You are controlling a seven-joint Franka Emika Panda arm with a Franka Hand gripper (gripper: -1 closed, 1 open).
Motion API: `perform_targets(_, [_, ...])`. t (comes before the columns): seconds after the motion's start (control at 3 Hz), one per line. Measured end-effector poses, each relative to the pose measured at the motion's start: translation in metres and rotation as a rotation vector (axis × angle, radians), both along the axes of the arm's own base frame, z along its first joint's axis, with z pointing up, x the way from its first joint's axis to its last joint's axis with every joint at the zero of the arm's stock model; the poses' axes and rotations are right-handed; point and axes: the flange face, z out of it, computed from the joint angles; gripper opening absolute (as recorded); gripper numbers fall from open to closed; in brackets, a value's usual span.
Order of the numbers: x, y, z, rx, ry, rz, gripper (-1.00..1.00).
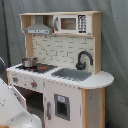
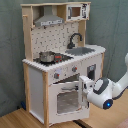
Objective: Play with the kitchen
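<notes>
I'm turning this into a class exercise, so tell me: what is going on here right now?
A white robot arm is working at a toy kitchen on a wooden floor. Its end is at the oven door, which stands partly open in the second exterior view. A small metal pot sits on the stovetop, next to the grey sink with its black faucet. Nothing else is being touched.
</notes>
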Motion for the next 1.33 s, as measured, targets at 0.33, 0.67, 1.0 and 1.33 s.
perform_targets(0.33, [-0.019, 0.015, 0.0, 0.006, 0.006, -0.019, -1.0])
perform_targets(0.67, [-0.026, 0.02, 0.001, 0.006, 0.021, -0.045, -1.0])
perform_targets(1.0, [-0.027, 0.02, 0.0, 0.007, 0.022, -0.049, 1.0])
perform_targets(1.33, [-0.03, 0.019, -0.001, 0.01, 0.021, -0.073, 1.0])
